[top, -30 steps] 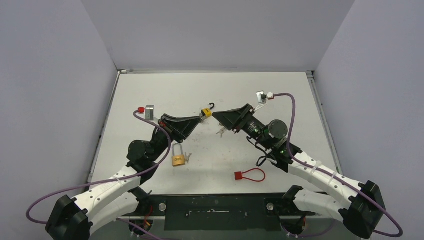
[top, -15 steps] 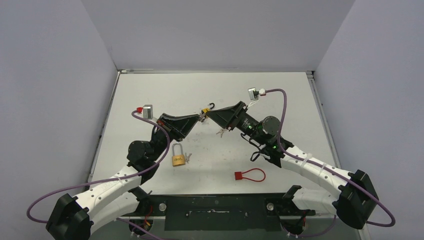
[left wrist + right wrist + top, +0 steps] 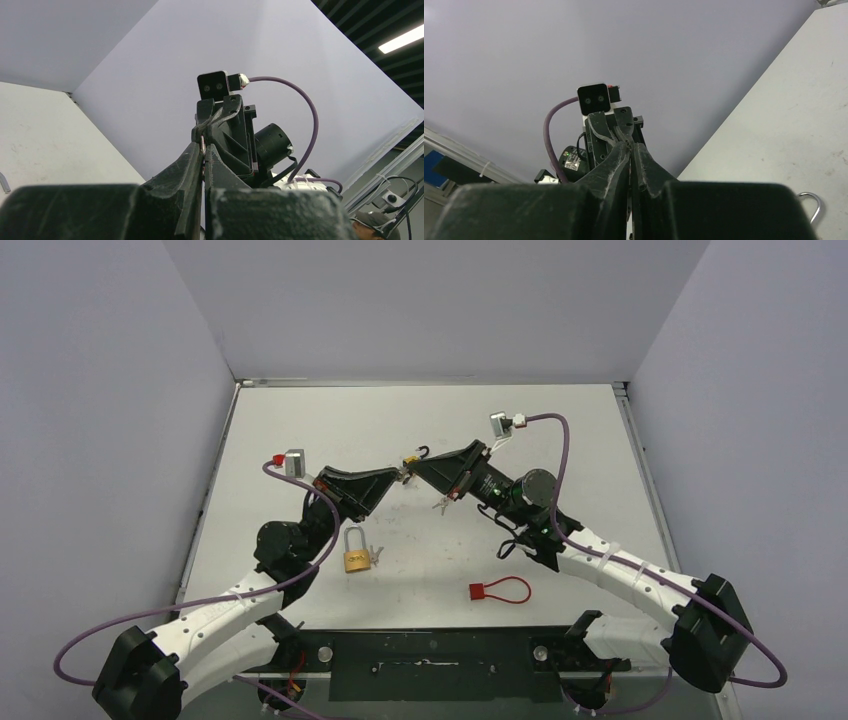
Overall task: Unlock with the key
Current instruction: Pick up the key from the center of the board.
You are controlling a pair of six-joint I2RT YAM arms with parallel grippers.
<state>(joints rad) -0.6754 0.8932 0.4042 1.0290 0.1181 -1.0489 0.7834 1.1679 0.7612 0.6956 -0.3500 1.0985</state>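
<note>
Relative to one second earlier, the right gripper [image 3: 416, 466] has shifted leftward until its tip meets the left gripper [image 3: 399, 478] above mid-surface; the left one has barely moved. Left fingers [image 3: 192, 161]: pressed almost together with only a thin slit between them, pinching a small key at their tip. Right fingers [image 3: 615, 161]: pressed together, tips at the key; what lies between them cannot be told. The small yellow padlock's long axis runs from its body toward the far right, with the black shackle [image 3: 424, 451] pointing away from the left gripper. Bunch of keys [image 3: 440, 504]: below the right gripper; whether it hangs or lies on the surface [image 3: 300, 420] cannot be told. Brass padlock [image 3: 354, 554]: flat near the left arm, shackle toward the far wall, second key bunch [image 3: 375, 556] just beside it. Red cable lock [image 3: 498, 590]: nearer the bases.
</note>
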